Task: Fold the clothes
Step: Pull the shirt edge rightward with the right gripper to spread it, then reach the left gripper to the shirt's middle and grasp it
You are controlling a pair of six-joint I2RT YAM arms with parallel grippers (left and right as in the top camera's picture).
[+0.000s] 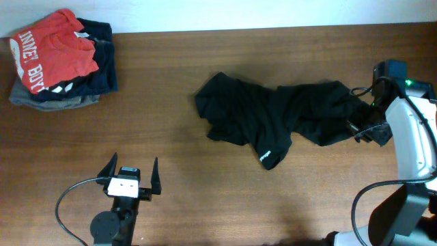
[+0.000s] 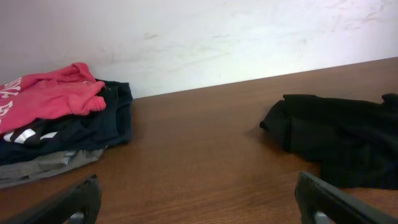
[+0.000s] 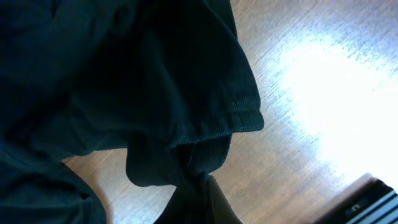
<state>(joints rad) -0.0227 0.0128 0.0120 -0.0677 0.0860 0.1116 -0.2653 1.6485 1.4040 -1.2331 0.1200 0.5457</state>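
Black fabric lies crumpled across the right half of the wooden surface (image 1: 171,137): the black top (image 1: 273,119) is bunched into an uneven heap, with one end reaching toward the near edge and showing a tiny white mark. Its right end runs up to the right fingers (image 1: 358,126), which are pinched closed on a fold of the cloth. In the right wrist view the black top (image 3: 124,81) fills most of the frame, a ribbed hem hangs over the wood, and the gathered fold disappears between the right fingers (image 3: 199,199) at the bottom.

The left fingers (image 1: 155,176) stand spread wide with nothing between them, near the front edge and well apart from the top, and a dark cable (image 1: 65,198) loops beside the arm. From the left wrist, the left fingers (image 2: 68,202) frame a stretch of wood, with the black top (image 2: 336,140) off to the right.

At the far left corner sits a stack: a red shirt (image 1: 51,51) with white lettering on top, a navy garment (image 1: 102,68) beneath it, and a grey garment (image 1: 41,99) at the bottom, close to the pale wall (image 2: 217,37).
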